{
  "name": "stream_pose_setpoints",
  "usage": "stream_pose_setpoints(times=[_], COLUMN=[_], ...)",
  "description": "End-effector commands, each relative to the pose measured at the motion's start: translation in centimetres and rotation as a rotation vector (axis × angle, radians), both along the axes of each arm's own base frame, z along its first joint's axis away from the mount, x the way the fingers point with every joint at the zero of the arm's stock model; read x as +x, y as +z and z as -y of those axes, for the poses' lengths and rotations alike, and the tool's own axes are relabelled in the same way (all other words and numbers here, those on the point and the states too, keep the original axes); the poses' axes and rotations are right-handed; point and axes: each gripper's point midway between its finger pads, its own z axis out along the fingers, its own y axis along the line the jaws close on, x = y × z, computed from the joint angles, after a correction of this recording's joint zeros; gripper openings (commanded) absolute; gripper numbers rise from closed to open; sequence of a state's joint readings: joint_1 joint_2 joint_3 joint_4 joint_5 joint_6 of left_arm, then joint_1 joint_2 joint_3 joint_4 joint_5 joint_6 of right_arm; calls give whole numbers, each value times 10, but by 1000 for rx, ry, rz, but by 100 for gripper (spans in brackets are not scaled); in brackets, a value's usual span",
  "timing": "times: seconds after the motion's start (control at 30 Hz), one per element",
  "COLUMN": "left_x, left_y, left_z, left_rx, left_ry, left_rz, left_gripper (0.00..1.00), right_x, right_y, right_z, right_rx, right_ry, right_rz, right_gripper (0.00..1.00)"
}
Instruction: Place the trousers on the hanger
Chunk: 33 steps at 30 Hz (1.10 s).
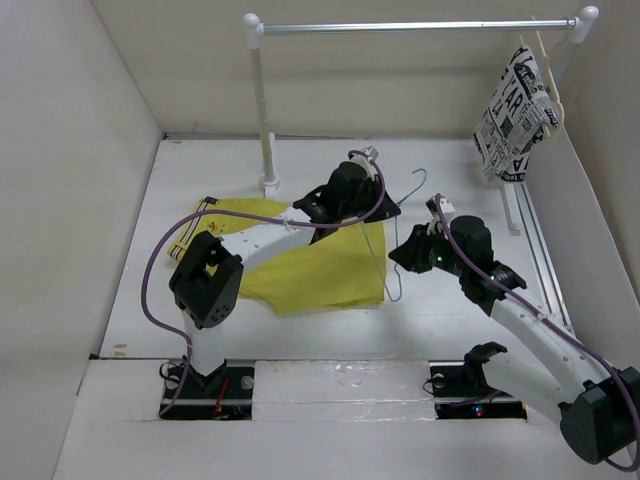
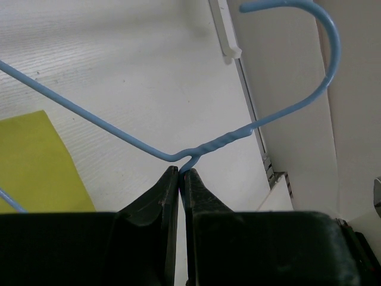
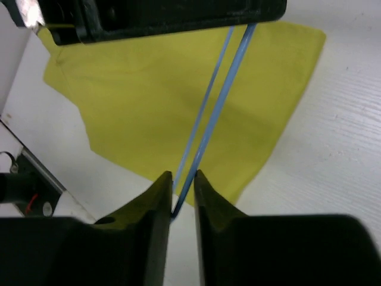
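The yellow trousers (image 1: 320, 268) lie flat on the table, under my left arm; they also show in the left wrist view (image 2: 36, 164) and the right wrist view (image 3: 149, 89). The light-blue hanger (image 1: 388, 262) is held between both grippers, over the trousers' right edge. My left gripper (image 1: 392, 208) (image 2: 180, 170) is shut on the wire just below the twisted neck (image 2: 220, 143), with the hook (image 2: 324, 42) pointing away. My right gripper (image 1: 398, 258) (image 3: 181, 176) is closing on a straight stretch of the hanger (image 3: 208, 119), with one of its wires between the fingers and another passing beyond them.
A white clothes rail (image 1: 410, 28) on posts stands at the back, its left post foot (image 1: 270, 183) near the trousers. A wooden hanger with black-and-white printed cloth (image 1: 515, 110) hangs at the rail's right end. White walls enclose the table.
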<state>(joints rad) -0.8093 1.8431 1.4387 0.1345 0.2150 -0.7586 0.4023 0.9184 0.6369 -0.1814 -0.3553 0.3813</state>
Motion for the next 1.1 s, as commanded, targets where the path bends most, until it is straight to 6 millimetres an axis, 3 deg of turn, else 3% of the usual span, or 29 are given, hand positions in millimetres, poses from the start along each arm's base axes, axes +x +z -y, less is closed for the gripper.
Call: stream_pose_setpoints(times=[0.0,0.13,0.23,0.27,0.3,0.33,0.37,0.43,0.57,0.67,0.9,1.07], left_x=[5,3,3,3,4,6,6,8,5,9,10,9], left_y=[41,41,37,25,20,25,9,6,-17,-28,-38,-48], left_z=[7,7,8,5,5,7,5,6,9,5,-3,-3], left_rx=[-101,-97,-62,-18,9,17,65,85,124,175,225,245], left_ry=[-5,-10,-28,-25,-28,-35,-34,-35,-57,-38,-13,-19], left_rz=[52,46,38,14,7,22,-16,-29,-86,-100,-109,-131], left_gripper=[0,0,1,9,18,31,35,39,40,34,25,18], right_x=[16,21,25,20,28,27,21,27,20,16,6,0], right_y=[31,32,34,26,34,33,17,21,3,-10,-26,-35], right_z=[-7,-7,-2,2,9,10,13,22,27,33,48,40], right_rx=[56,49,-20,-70,-127,-170,-242,-350,-510,-640,-851,-899], right_ry=[-18,-21,-61,-63,-86,-79,-67,-103,-104,-168,-207,-188], right_rz=[133,155,170,133,164,160,95,117,60,32,-13,-14], right_gripper=[23,0,0,0,0,0,0,0,0,0,0,0])
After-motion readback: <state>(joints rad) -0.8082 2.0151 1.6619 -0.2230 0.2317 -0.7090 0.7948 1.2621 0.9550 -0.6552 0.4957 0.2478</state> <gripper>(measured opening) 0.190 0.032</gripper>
